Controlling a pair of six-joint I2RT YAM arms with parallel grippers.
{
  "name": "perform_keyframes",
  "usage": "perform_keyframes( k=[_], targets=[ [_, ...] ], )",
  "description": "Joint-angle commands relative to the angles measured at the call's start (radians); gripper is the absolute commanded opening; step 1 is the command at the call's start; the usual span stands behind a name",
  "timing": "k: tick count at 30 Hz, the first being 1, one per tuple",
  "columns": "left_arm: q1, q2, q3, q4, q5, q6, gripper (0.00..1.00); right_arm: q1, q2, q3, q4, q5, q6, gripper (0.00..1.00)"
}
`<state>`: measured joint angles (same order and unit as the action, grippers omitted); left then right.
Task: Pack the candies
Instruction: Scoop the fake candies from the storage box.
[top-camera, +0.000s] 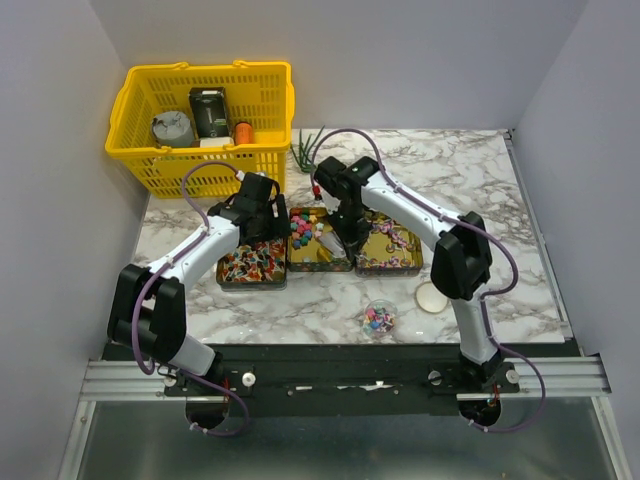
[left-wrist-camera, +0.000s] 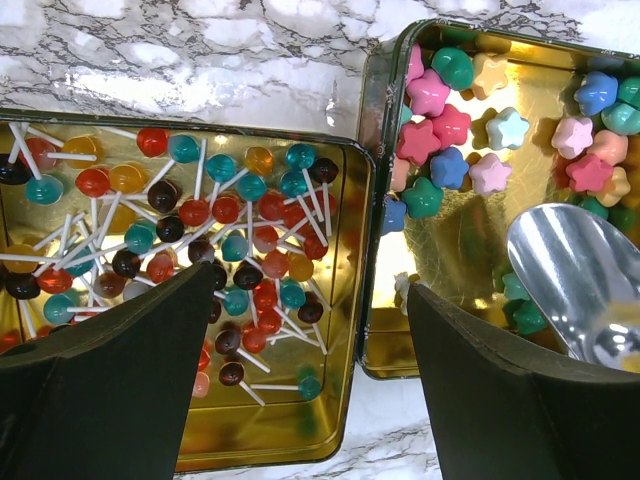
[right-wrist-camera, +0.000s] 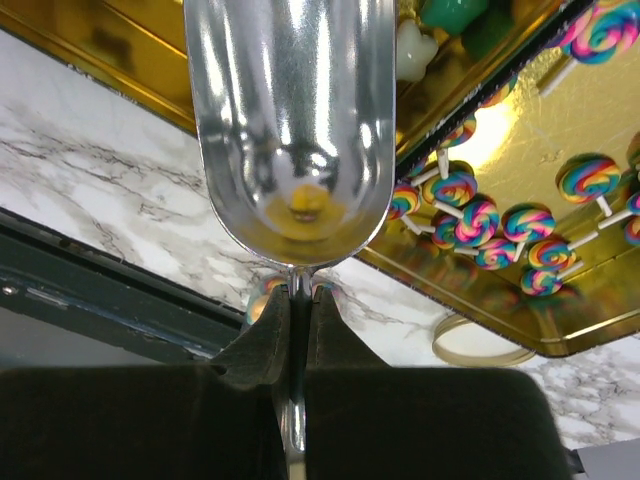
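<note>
Metal scoop (right-wrist-camera: 290, 120), handle pinched in right gripper (right-wrist-camera: 297, 300), beside star candies (left-wrist-camera: 440, 130): a hasty dig may flick them over the tin (left-wrist-camera: 470, 240) wall

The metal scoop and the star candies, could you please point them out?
metal scoop (right-wrist-camera: 290, 120): right wrist view, middle of its bowl.
star candies (left-wrist-camera: 429, 93): left wrist view, one pink star in the cluster.

Lab test cell (grey walls (top-camera: 400, 60))
</note>
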<state>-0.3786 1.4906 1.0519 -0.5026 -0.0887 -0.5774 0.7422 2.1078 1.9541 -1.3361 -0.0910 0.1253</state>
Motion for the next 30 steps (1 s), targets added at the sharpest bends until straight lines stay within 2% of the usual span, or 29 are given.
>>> perform_keyframes(
  k=[1,19,30],
  targets=[
    [0.007,-0.024,-0.01,0.009,0.015,-0.002,0.89,-0.01,0.064,0.049,-0.008,0.016,-0.032,0.01],
    [0.01,-0.023,-0.016,0.016,0.012,-0.001,0.89,-0.04,0.205,0.135,0.029,-0.013,-0.05,0.01],
    [0.012,-0.012,-0.015,0.018,0.01,0.001,0.89,-0.04,0.235,0.146,0.135,0.085,-0.061,0.01]
  ],
)
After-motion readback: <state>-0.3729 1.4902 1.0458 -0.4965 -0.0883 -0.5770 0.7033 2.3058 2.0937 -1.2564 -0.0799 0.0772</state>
